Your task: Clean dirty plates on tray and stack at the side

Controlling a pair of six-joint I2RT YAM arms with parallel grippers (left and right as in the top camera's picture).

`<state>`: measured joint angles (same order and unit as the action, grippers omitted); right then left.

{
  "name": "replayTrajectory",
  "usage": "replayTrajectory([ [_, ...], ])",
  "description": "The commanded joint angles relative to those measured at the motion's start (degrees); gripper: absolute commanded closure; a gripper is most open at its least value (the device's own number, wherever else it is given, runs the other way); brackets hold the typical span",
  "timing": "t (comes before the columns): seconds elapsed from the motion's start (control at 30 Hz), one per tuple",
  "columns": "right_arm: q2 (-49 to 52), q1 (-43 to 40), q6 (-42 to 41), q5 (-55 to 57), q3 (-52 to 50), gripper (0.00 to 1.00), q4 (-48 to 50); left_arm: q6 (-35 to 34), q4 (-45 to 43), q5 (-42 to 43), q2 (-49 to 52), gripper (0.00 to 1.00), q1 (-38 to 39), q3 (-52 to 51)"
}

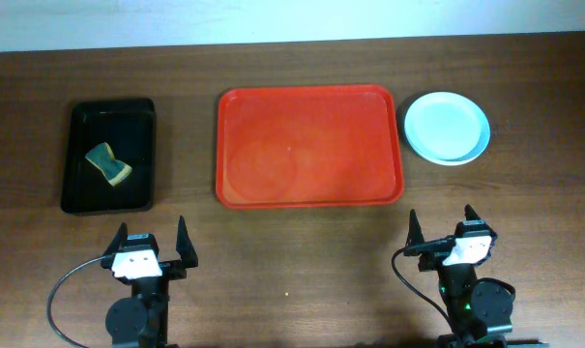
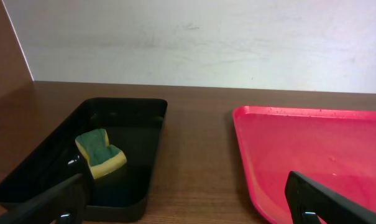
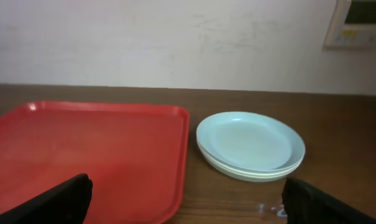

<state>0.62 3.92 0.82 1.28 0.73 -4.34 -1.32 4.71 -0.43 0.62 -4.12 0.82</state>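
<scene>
The red tray [image 1: 309, 145] lies bare in the middle of the table; it also shows in the left wrist view [image 2: 312, 149] and the right wrist view [image 3: 88, 149]. The plates [image 1: 447, 128] sit in one stack on the table just right of the tray, a pale blue-green one on top; the stack shows in the right wrist view [image 3: 250, 146]. My left gripper [image 1: 154, 244] is open and empty near the front edge, left of centre. My right gripper [image 1: 443, 228] is open and empty in front of the plate stack.
A black tray [image 1: 108, 155] at the left holds a yellow-and-green sponge [image 1: 108, 164], also in the left wrist view [image 2: 99, 152]. A few water drops lie on the wood by the right gripper [image 3: 268, 208].
</scene>
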Motion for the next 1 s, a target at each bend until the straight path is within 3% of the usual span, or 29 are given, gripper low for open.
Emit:
replayTrajectory([
  [0.0,-0.44,-0.26,3.5,0.74,-0.42,0.01,-0.39,-0.55,0.09,-0.39,-0.33,0.01,0.33,-0.33],
  [0.97,-0.42,-0.24,4.74,0.28,-0.42,0.01,-0.35,-0.55,0.09,-0.39,-0.33,0.01,0.33,-0.33],
])
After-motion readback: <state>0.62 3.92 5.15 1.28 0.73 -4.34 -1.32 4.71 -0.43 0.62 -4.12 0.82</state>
